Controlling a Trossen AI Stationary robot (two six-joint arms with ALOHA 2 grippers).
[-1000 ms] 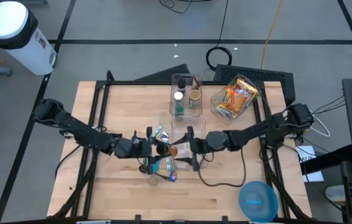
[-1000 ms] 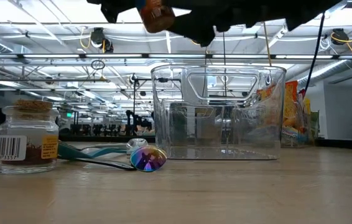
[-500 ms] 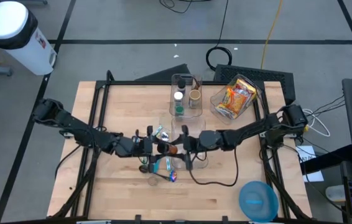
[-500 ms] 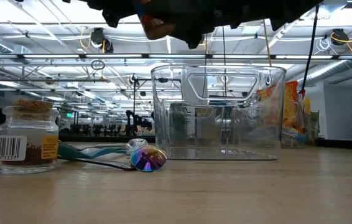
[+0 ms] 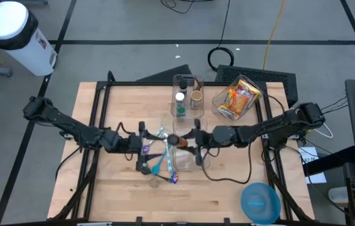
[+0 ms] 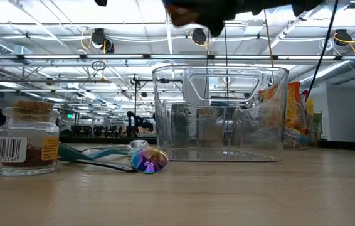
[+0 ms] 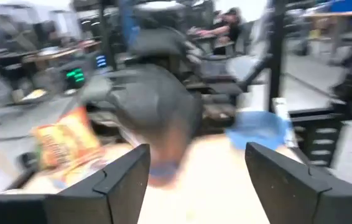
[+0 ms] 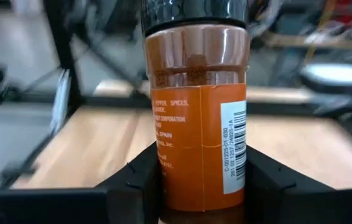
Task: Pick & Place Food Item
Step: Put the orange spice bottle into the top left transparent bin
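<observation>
A spice jar (image 8: 196, 118) with an orange label and a black cap hangs in the air over the left edge of a clear bin (image 5: 193, 160). My right gripper (image 5: 188, 141) is shut on it. In the low view the jar (image 6: 182, 11) is at the top edge, above the clear bin (image 6: 221, 113). My left gripper (image 5: 144, 148) stands open just to the left of the jar with nothing between its fingers (image 7: 120, 180). My right gripper pinches the jar's lower body (image 8: 170, 180) between its two fingers (image 8: 132, 183), one on each side of the label. It comes in level from the table's right. The jar stands upright, cap up, lifted clear of the table and the bin.
A cork-lidded jar (image 6: 28, 135) and shiny spoons (image 6: 147, 158) lie left of the clear bin. At the back stand an organizer with small jars (image 5: 188, 97) and a bin of snack bags (image 5: 237, 97). A blue bowl (image 5: 260, 202) sits near right.
My left gripper has opened, let go of the jar and drawn back toward the table's left edge. My right gripper has shut on the jar and carried it up and a little toward the back, still upright.
</observation>
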